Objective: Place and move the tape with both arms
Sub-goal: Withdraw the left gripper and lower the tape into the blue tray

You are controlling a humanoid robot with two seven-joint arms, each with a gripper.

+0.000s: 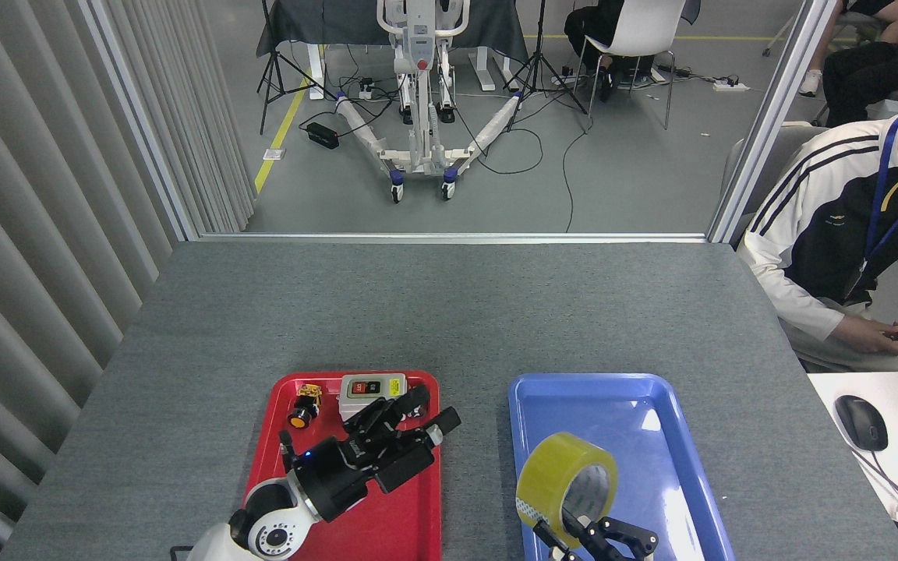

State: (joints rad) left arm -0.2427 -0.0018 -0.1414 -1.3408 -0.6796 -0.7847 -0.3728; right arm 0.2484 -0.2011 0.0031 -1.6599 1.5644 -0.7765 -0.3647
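it was a robotics lab or test bay. a grey felt-topped table point(449, 312) stood in a booth of grey slatted panels point(44, 195) and aluminium framing point(768, 117). beyond lay a taped concrete floor with tripods point(285, 62), trailing cables point(535, 148) and a wheeled white rig point(418, 93). a person wearing a lanyard point(854, 226) sat beside a desk with a mouse point(860, 421).
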